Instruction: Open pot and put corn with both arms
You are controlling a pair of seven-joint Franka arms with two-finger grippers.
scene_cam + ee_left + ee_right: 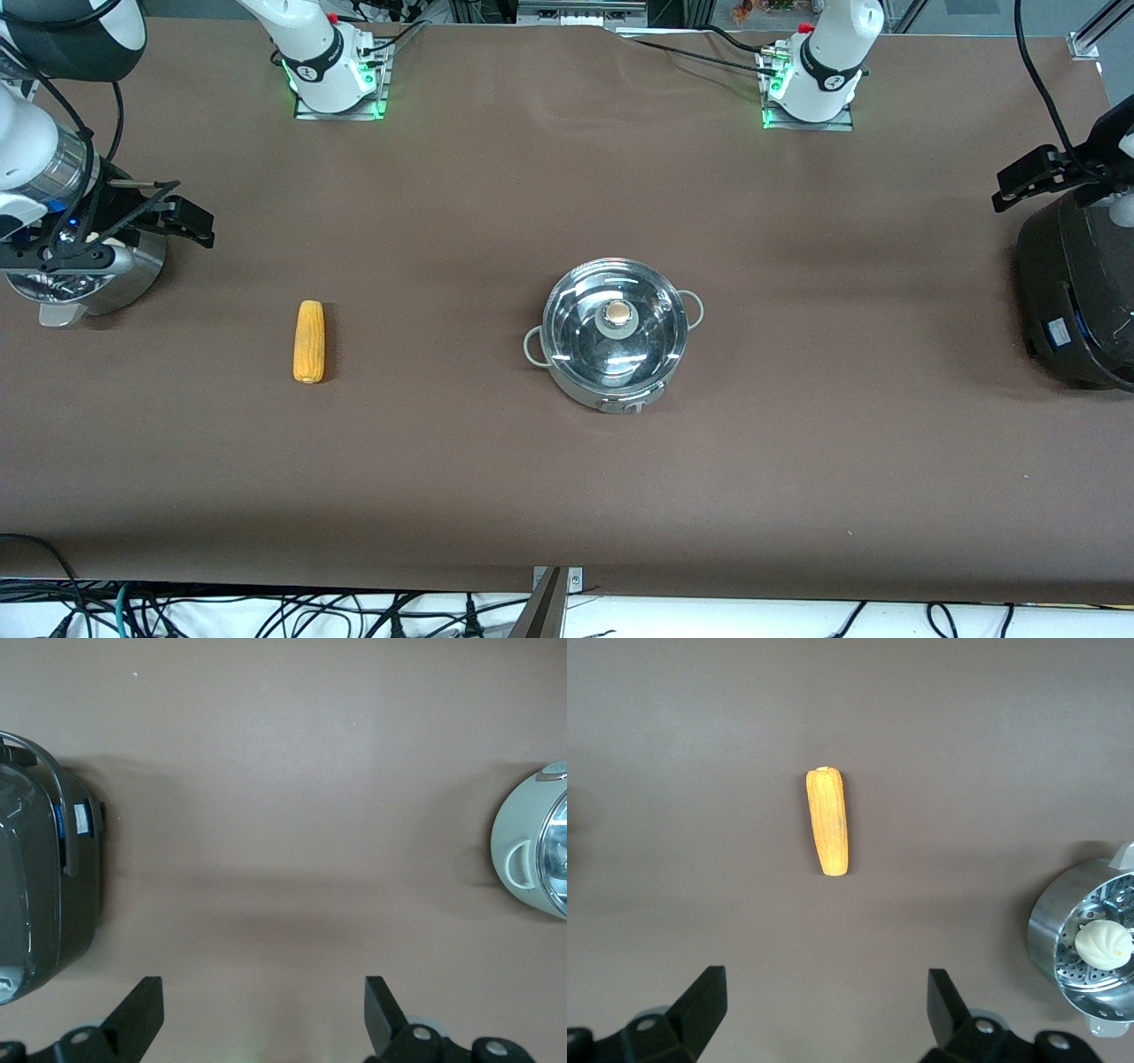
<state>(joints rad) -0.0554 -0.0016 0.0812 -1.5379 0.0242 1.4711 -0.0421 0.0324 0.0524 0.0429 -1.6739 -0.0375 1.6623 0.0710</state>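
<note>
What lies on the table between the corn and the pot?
Nothing: in the front view the brown table is bare between the corn and the lidded pot.

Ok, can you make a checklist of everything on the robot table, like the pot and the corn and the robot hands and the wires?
Surface: brown cloth-covered table, bare between the things.
Job's things: small shiny steel pot mid-table, glass lid with beige knob on; yellow-orange corn cob lying flat toward the right arm's end.
Clutter: steel perforated steamer bowl holding a pale round bun; large black cooker at the left arm's end.
Grippers: left gripper over bare cloth beside the cooker, jaws open, empty; right gripper over the cloth between the corn and the steamer bowl, jaws open, empty.
Cables: black cables bundled below the table's near edge.
Surroundings: two arm bases with green lights.
</note>
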